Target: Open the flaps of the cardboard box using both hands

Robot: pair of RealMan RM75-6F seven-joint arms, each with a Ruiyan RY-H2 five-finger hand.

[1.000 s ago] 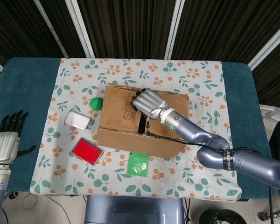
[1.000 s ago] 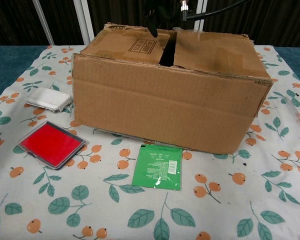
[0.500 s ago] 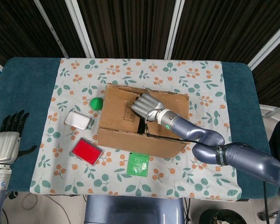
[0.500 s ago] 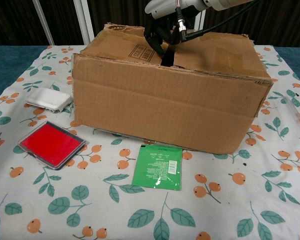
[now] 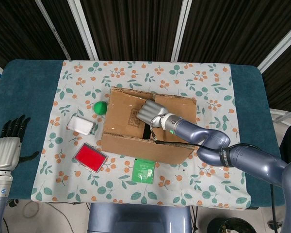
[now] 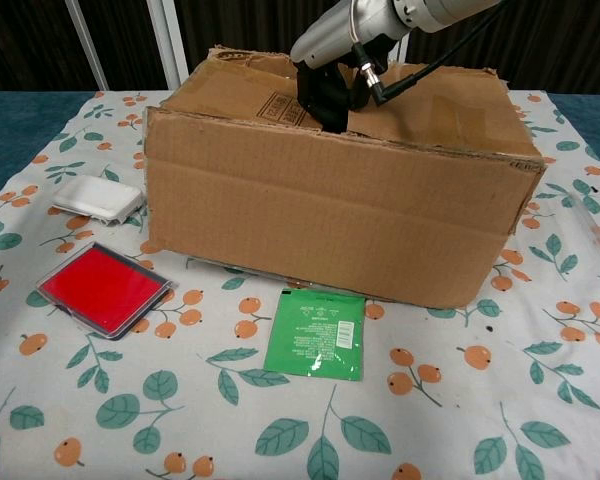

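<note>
Far to the left of the cardboard box (image 5: 148, 125), the left hand (image 5: 6, 145) rests idle at the counter (image 5: 26, 92) edge, fingers apart and holding nothing. The box sits mid-counter, flaps nearly flat. A white case (image 5: 80, 125), red case (image 5: 90, 157) and green ball (image 5: 100, 107) lie to the box's left, a green packet (image 5: 144, 171) just in front of it. The right hand (image 5: 149, 112) is on the box top, fingers (image 6: 325, 98) dipped into the centre seam; whether they grip a flap edge cannot be told. To do this well, I'd hook under one flap's edge and lift outward, and bring the left hand to the other flap.
</note>
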